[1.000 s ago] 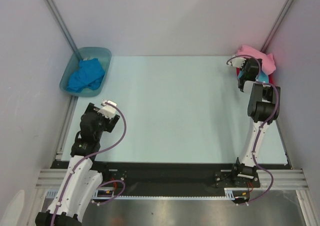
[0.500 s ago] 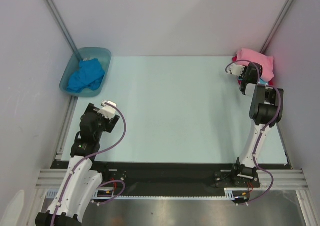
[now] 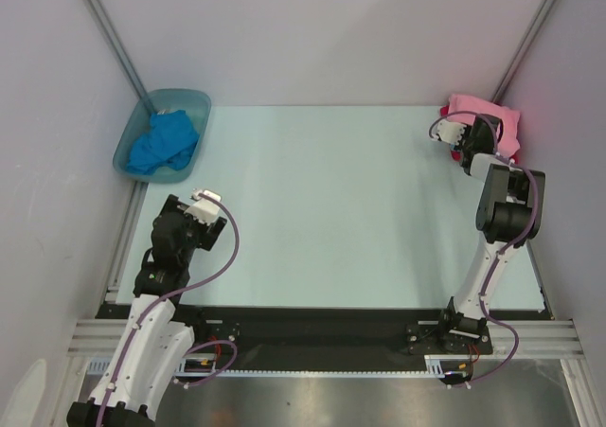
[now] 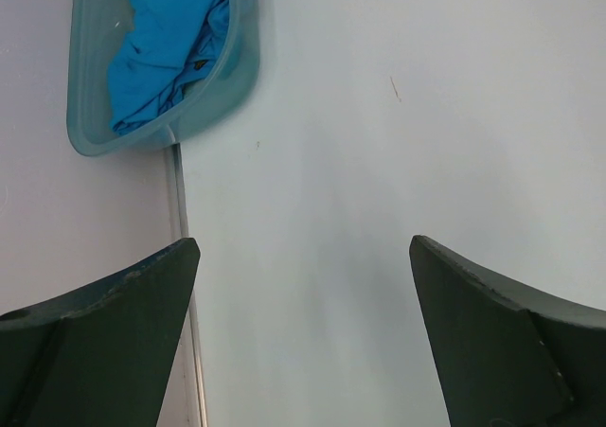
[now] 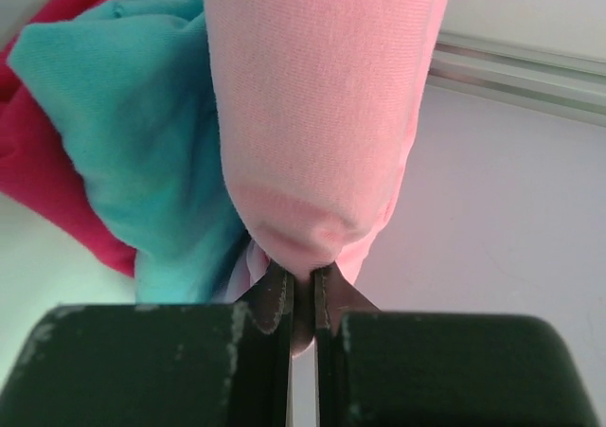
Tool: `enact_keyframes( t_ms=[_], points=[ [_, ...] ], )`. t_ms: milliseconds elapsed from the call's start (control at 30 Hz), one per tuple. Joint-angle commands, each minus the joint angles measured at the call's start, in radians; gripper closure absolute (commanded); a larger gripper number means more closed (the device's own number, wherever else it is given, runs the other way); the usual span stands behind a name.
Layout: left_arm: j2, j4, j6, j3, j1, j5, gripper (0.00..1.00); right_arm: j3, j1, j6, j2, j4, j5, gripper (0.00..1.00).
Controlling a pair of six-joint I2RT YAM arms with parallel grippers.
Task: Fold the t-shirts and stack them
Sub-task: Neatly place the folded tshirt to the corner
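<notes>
The pink t-shirt point(image 3: 488, 116) lies on top of a pile at the table's far right corner. In the right wrist view the pink shirt point(image 5: 322, 115) hangs over the turquoise shirt point(image 5: 133, 133) and the red shirt point(image 5: 47, 171). My right gripper point(image 5: 303, 285) is shut on a fold of the pink shirt; it also shows in the top view point(image 3: 467, 143). The royal blue shirt point(image 3: 163, 143) lies crumpled in the tub, also in the left wrist view point(image 4: 166, 44). My left gripper point(image 4: 303, 285) is open and empty above the table's left side point(image 3: 204, 207).
The blue-green translucent tub point(image 3: 196, 100) stands at the far left corner, also in the left wrist view point(image 4: 241, 62). Grey walls enclose the table on three sides. A metal rail point(image 4: 180, 219) runs along the left edge.
My right gripper has moved down and slightly toward the front of the table while holding the pink shirt, which now lies flatter over the pile. The left arm has not moved.
</notes>
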Motion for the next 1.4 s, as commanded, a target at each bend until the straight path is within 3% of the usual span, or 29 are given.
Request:
enact_keyframes(
  t_ms=[0, 67, 133, 167, 267, 367, 500, 633, 733, 800, 833, 867, 1100, 1367],
  points=[
    [-0.015, 0.007, 0.006, 0.019, -0.002, 0.022, 0.00, 0.011, -0.012, 0.005, -0.063, -0.057, -0.005, 1.00],
    [-0.016, 0.007, 0.005, 0.019, -0.002, 0.024, 0.00, 0.010, -0.012, -0.007, -0.057, -0.081, 0.013, 0.97],
    [-0.016, 0.005, 0.006, 0.019, -0.003, 0.024, 0.00, 0.004, -0.012, -0.001, -0.059, -0.106, 0.022, 0.70],
    [-0.018, 0.007, 0.008, 0.019, -0.002, 0.022, 0.00, 0.001, -0.012, 0.003, -0.066, -0.121, 0.018, 0.47],
    [-0.018, 0.007, 0.006, 0.020, -0.002, 0.024, 0.00, -0.012, -0.017, 0.037, -0.107, -0.219, -0.030, 0.21],
    [-0.016, 0.007, 0.008, 0.022, -0.002, 0.024, 0.00, -0.016, -0.018, 0.077, -0.138, -0.300, -0.066, 0.15],
    [-0.013, 0.008, 0.006, 0.022, -0.002, 0.027, 0.00, 0.023, -0.020, 0.159, -0.218, -0.408, -0.154, 0.14],
    [-0.015, 0.010, 0.006, 0.019, -0.002, 0.027, 0.00, 0.112, -0.030, 0.271, -0.263, -0.448, -0.249, 0.14],
    [-0.016, 0.008, 0.006, 0.020, -0.002, 0.024, 0.00, 0.166, -0.027, 0.333, -0.232, -0.359, -0.207, 0.18],
    [-0.018, 0.008, 0.003, 0.017, -0.002, 0.022, 0.00, 0.206, -0.026, 0.325, -0.197, -0.294, -0.174, 0.41],
    [-0.019, 0.008, 0.006, 0.015, -0.002, 0.022, 0.00, 0.217, -0.024, 0.321, -0.150, -0.276, -0.130, 0.63],
    [-0.019, 0.008, 0.003, 0.015, -0.002, 0.022, 0.00, 0.234, -0.024, 0.310, -0.126, -0.276, -0.120, 0.98],
    [-0.009, 0.010, 0.006, 0.015, -0.002, 0.018, 0.00, 0.320, -0.014, 0.236, 0.105, -0.143, 0.058, 1.00],
    [-0.007, 0.011, 0.006, 0.017, -0.002, 0.018, 0.00, 0.156, 0.006, 0.071, 0.205, -0.043, 0.144, 1.00]
  ],
)
